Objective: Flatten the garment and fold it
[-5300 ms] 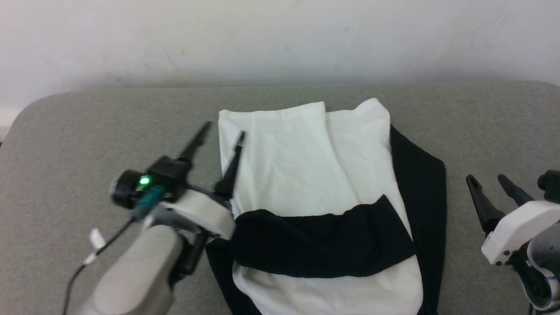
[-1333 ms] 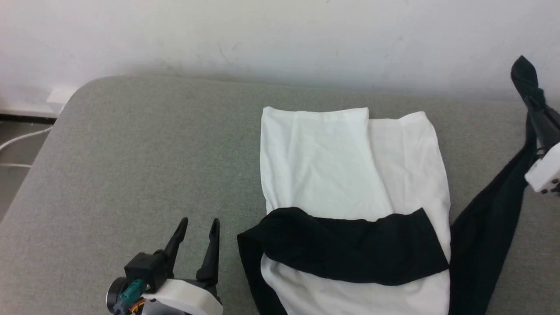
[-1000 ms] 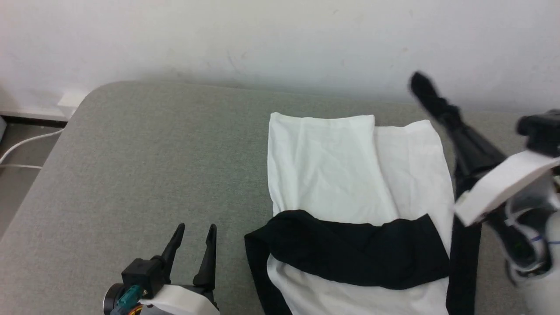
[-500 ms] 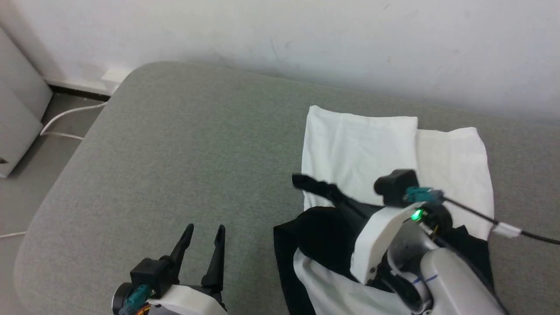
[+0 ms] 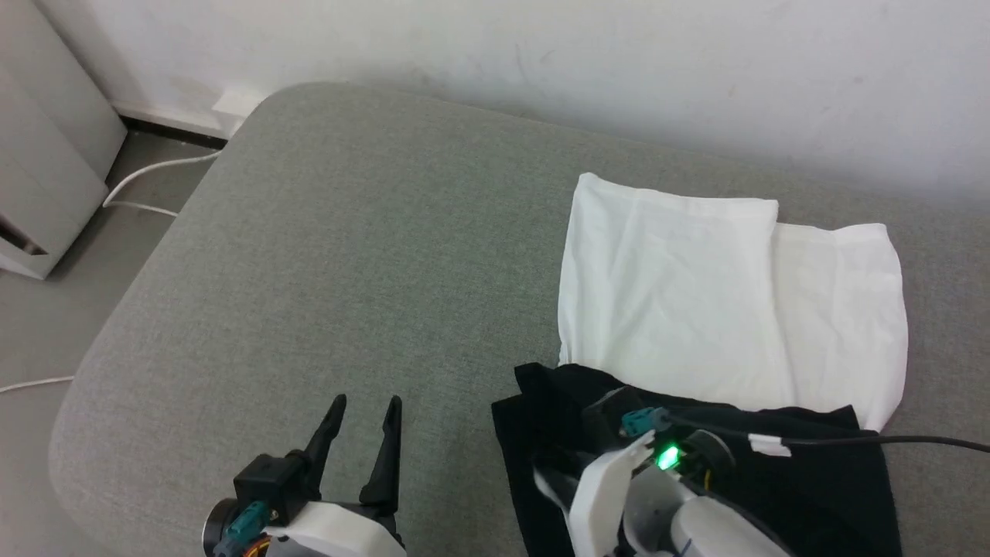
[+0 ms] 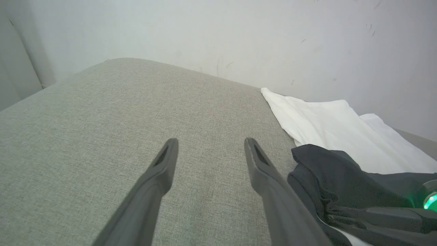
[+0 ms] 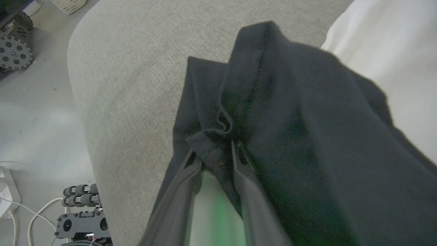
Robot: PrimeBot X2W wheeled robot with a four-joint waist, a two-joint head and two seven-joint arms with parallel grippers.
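Head view: garment (image 5: 696, 294) flat on the grey surface (image 5: 348, 255), white body toward the wall (image 5: 619, 62), black sleeves (image 5: 812, 456) folded across the near end. Left gripper (image 5: 365, 406) just beside it over bare grey, jaws wide, holding nothing. Right wrist view: right gripper (image 7: 213, 153) down on the black cloth, jaws narrow, cloth bunched between the tips. Cannot tell if pinched or loose.

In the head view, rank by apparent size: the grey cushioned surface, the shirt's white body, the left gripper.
Largest: grey cushioned surface.
Next: shirt's white body.
Smallest: left gripper, though nearness to the camera may inflate it.
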